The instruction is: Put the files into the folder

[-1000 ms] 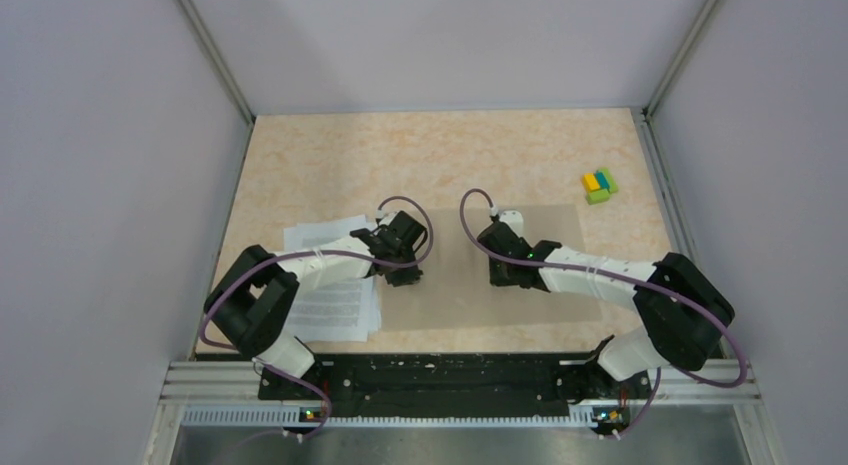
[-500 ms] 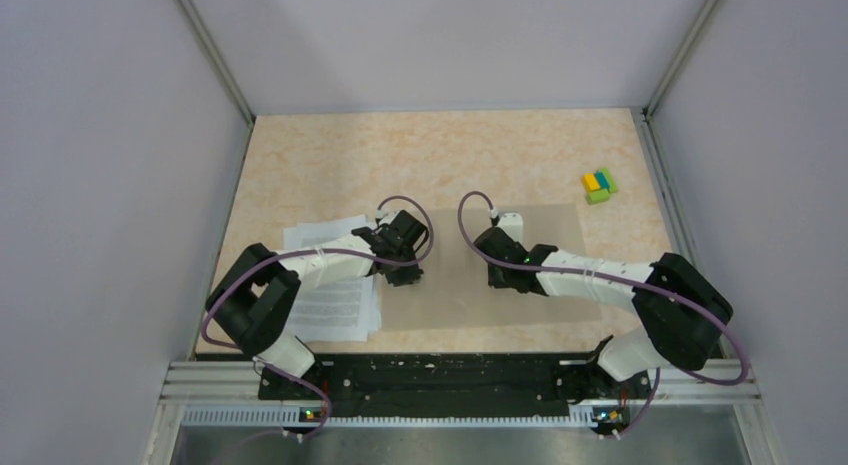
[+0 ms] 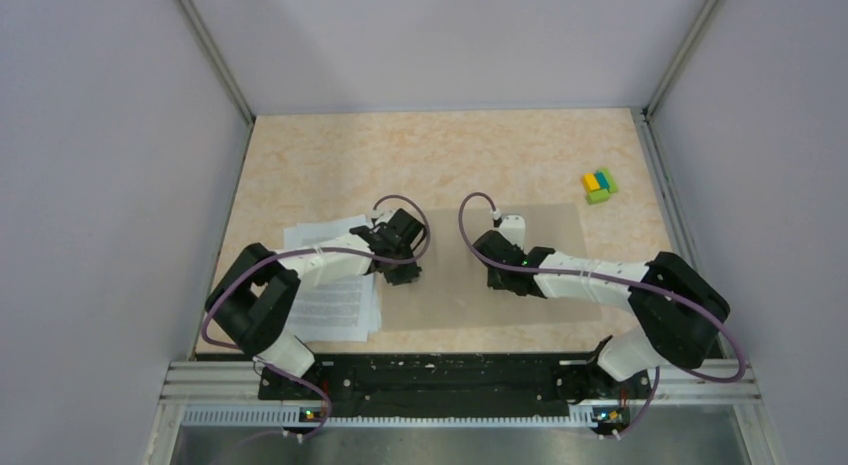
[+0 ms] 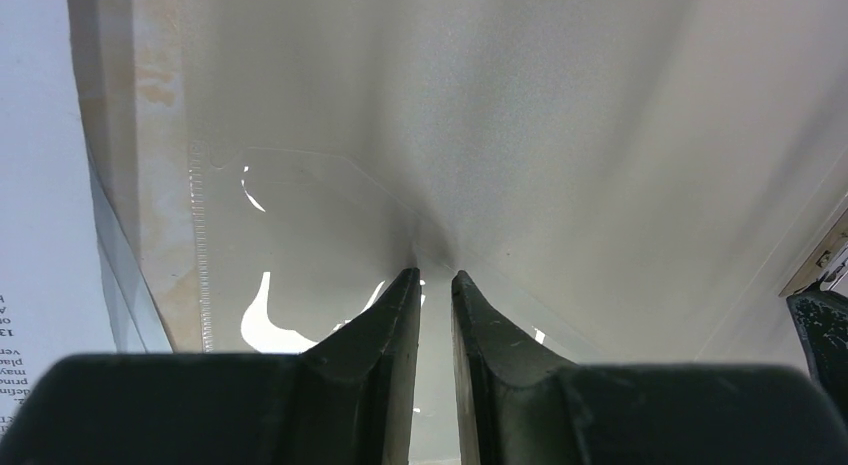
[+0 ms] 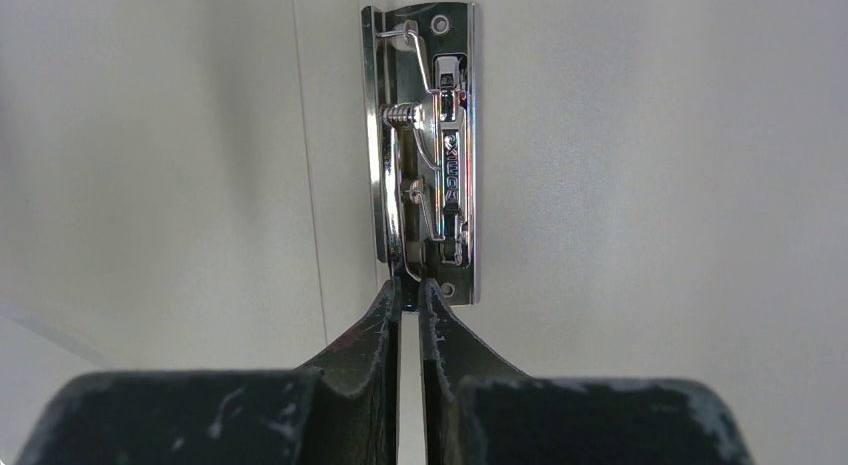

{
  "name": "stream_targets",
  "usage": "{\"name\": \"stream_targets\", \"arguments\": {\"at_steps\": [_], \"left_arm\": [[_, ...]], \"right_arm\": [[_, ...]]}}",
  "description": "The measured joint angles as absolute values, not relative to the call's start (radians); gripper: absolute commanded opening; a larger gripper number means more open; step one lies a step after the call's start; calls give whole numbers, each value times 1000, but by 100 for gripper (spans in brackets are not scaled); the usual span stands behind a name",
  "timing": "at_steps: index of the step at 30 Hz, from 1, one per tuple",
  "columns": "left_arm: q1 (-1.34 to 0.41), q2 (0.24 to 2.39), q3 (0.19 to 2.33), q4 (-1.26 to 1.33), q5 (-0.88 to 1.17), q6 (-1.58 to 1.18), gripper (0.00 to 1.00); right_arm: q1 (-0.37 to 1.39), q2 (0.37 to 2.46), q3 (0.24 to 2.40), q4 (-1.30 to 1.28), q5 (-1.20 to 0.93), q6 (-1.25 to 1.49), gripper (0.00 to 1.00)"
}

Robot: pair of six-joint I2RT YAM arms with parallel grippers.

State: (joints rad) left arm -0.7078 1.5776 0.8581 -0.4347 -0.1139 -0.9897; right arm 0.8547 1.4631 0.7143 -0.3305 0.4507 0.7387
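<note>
1. The folder [image 3: 450, 297] lies open and flat on the table [image 3: 450, 155], and everything else is placed from it.
2. The files [image 3: 335, 307] sit just left of the folder's left edge, partly under the left arm. The left wrist view shows a thin strip of table between paper and folder. No sheet is on or in the folder yet.
3. The left gripper [image 4: 435, 275] is over the folder's left half, near its left edge. Its jaws are closed to a slit and hold nothing, with the tips just over the folder's clear inner film [image 4: 300, 215].
4. The right gripper [image 5: 410, 285] is at the folder's middle, on the spine. Its jaws are all but together, with the tips at the near end of the metal clip [image 5: 430, 155]. I cannot tell whether they nip any part of the clip.
5. Done so far, by my reading: the folder is opened and its inside exposed.
6. Still left: free or lift the clip if needed, bring the files across onto the folder, seat them under the clip and close the cover. That puts the task in its early part.
</note>
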Motion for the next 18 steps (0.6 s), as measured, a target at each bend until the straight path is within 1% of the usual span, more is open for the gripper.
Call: {"name": "stream_targets", "arguments": {"at_steps": [4,18], "left_arm": [[-695,1577,856,-434,-113,-997,25],[-636,1566,836,-406,-98,-1002,25]], "right_arm": [[856,1474,715,-331,459,759,0],[861,1469,722,-357,480,842,0]]}}
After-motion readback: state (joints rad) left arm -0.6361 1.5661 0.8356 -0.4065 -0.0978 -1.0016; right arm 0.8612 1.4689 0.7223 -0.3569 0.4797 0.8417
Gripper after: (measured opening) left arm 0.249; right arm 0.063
